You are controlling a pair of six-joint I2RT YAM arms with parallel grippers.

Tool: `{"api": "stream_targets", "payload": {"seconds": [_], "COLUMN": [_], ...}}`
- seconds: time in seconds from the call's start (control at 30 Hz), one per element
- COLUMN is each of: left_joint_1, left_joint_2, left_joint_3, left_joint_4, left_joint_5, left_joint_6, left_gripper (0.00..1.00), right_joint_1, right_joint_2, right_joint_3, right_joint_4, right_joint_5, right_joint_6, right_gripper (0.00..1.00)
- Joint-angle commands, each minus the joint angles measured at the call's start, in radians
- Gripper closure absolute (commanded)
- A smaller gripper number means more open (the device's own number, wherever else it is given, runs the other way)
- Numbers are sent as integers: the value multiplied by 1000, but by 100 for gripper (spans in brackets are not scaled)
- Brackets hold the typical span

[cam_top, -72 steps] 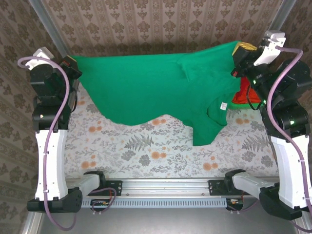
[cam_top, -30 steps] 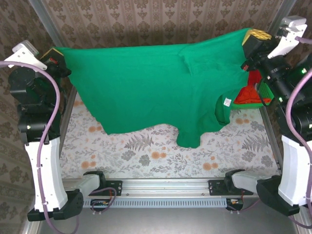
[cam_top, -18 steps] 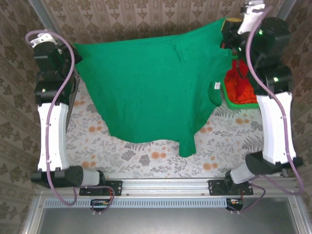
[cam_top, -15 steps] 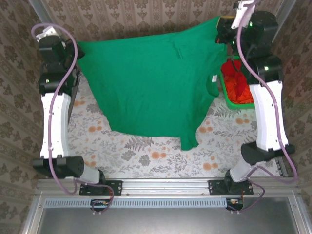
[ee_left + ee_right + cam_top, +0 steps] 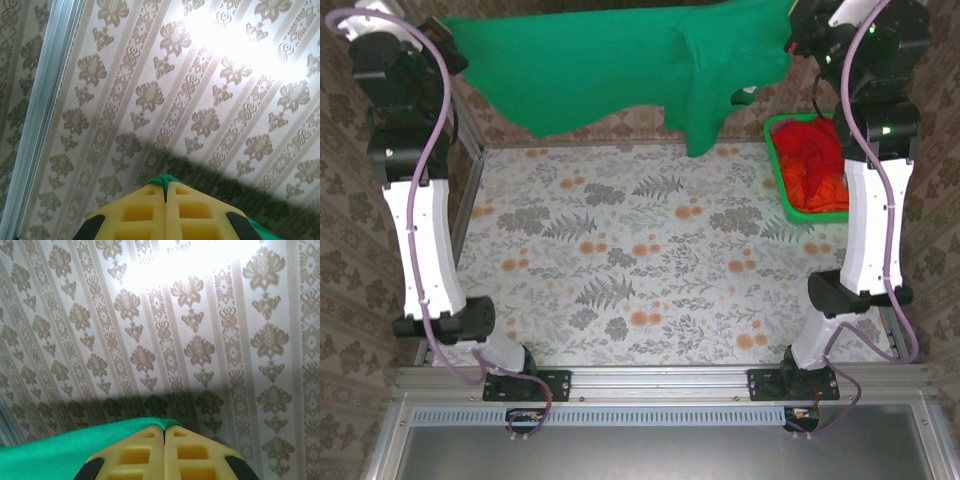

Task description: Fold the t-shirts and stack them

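Observation:
The dark green t-shirt hangs stretched between both raised arms at the far end of the table, its lower edge off the surface. My left gripper is shut on a pinch of the green cloth at its yellow fingertips. My right gripper is shut on the shirt's other edge, which trails off to the left. In the top view the left gripper holds the left corner and the right gripper the right corner. Red and orange shirts lie bunched in the basket.
A bright green mesh basket stands at the far right of the floral tablecloth. Patterned walls enclose the table on three sides. Metal frame rails run along the near edge.
Both arms have risen and reached toward the far wall, lifting the green shirt off the table; it now hangs high at the back, leaving the tablecloth uncovered.

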Motion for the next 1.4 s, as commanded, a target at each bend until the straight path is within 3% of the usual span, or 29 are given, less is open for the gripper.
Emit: {"api": "stream_targets", "payload": {"seconds": [0.0,0.1,0.2,0.37,0.5,0.6,0.73,0.93,0.97,1.0,1.03,1.1,1.17,1.3,1.37], "left_joint_1": [14,21,23,27,27,27,25,27,28,28,27,28,26,-15,-68], "left_joint_2": [-136,-307,-462,-665,-691,-676,-714,-799,-810,-819,-829,-846,-849,-778,-693], "left_joint_3": [-294,-669,-1028,-1508,-1740,-1821,-1885,-1935,-1940,-1942,-1940,-1911,-1867,-1766,-1709], "left_joint_4": [85,159,188,150,204,214,158,67,50,38,25,-1,-11,68,123], "left_joint_5": [-36,-60,-65,-107,-66,-53,-94,-113,-121,-131,-138,-164,-186,-204,-217], "left_joint_6": [22,-16,-69,-196,-294,-363,-404,-426,-433,-440,-440,-412,-371,-285,-247], "left_gripper": [100,100,100,100,100,100,100,100,100,100,90,59,33,4,0], "right_joint_1": [-13,-16,-16,-14,-3,9,34,38,39,40,42,46,54,65,79], "right_joint_2": [-163,-416,-611,-767,-766,-720,-710,-772,-790,-807,-822,-865,-890,-801,-697], "right_joint_3": [-301,-829,-1231,-1692,-1989,-2116,-2146,-2199,-2204,-2205,-2198,-2171,-2134,-2034,-1969], "right_joint_4": [58,228,273,217,332,421,331,248,247,244,237,217,213,282,337], "right_joint_5": [-30,-47,-104,-202,-225,-230,-158,-147,-157,-165,-166,-147,-103,-51,-43], "right_joint_6": [3,9,36,127,318,425,455,522,525,524,520,482,434,334,304], "right_gripper": [100,100,100,100,100,100,100,100,95,81,67,39,24,14,14]}}
